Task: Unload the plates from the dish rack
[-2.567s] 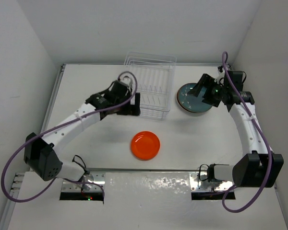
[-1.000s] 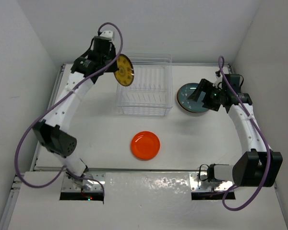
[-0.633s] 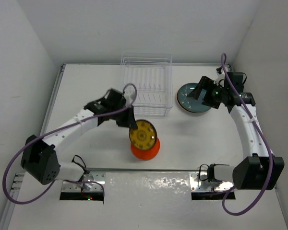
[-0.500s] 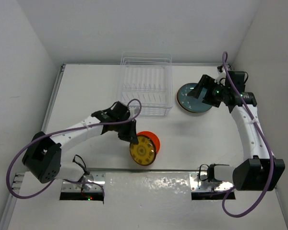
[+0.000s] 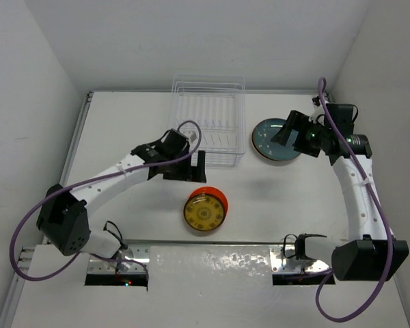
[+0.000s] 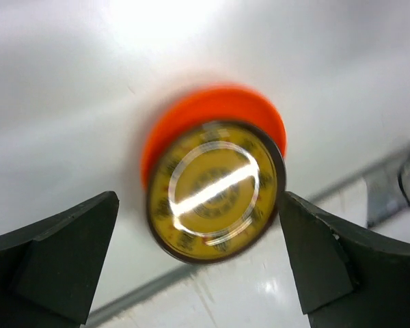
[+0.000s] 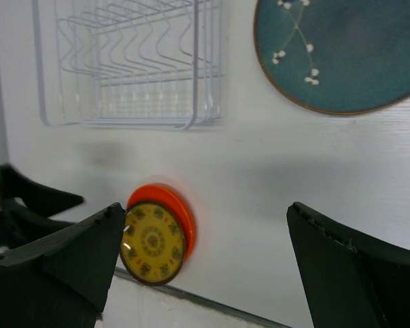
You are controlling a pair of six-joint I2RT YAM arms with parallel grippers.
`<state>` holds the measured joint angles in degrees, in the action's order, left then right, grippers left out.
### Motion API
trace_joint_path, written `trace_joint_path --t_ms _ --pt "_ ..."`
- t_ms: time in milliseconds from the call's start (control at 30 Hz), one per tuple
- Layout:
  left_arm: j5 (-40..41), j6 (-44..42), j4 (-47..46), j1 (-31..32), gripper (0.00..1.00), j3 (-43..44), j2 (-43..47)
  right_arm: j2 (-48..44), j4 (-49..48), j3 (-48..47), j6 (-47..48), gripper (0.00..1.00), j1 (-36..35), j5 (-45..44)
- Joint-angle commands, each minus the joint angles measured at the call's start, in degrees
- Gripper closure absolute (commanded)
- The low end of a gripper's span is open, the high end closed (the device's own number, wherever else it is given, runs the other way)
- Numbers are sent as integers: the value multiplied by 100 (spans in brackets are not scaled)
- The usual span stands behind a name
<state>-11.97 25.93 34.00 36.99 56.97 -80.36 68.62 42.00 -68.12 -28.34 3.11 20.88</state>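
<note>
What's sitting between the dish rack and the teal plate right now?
Nothing: just a narrow strip of bare table between dish rack and teal plate, clearest in the right wrist view.

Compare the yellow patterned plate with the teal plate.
Colour: the yellow plate carries dark ringed patterns; the teal plate shows a small white sprig. Size: the teal plate looks larger than the yellow plate. Support: the yellow plate lies on the orange plate; the teal plate lies right of the dish rack. Both are round and lie flat outside it.
</note>
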Motion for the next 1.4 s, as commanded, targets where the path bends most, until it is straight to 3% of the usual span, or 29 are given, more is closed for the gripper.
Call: trace_joint_path --t_ms 0,167,267,367,533,633,767,1000,1167,1367 --pt "2077 -185 782 -86 0 885 20 -226 510 -386 468 1 -39 -549" --pt "2014 -412 696 -719 0 1413 -67 -525 731 -211 645 1 -48 -841" --pt "2258 -527 959 -781 0 1782 -121 -621 845 -149 680 1 -48 -814" --pt "3135 -598 969 -808 0 1879 256 -753 985 -307 733 1 -48 -1041" --pt "3901 -660 775 -1317 0 2020 1073 -894 1371 -957 1085 1 -205 -1762" --pt "5243 -546 924 -1353 0 2151 1547 -1026 1608 -1194 1102 1 -267 -1938" --pt "6160 -449 994 -1353 0 2029 2321 -1307 1961 -1695 1181 1 -636 -2571" --pt "6435 52 1636 -1353 0 1142 3384 -1957 2409 -1363 1497 1 -962 -3502" --pt "6207 219 1943 -1318 0 860 3492 -2221 2418 -879 1551 1 -1006 -3539" --pt "6162 289 2102 -1291 0 877 3483 -2160 2603 -1265 1612 1 -1006 -3785"
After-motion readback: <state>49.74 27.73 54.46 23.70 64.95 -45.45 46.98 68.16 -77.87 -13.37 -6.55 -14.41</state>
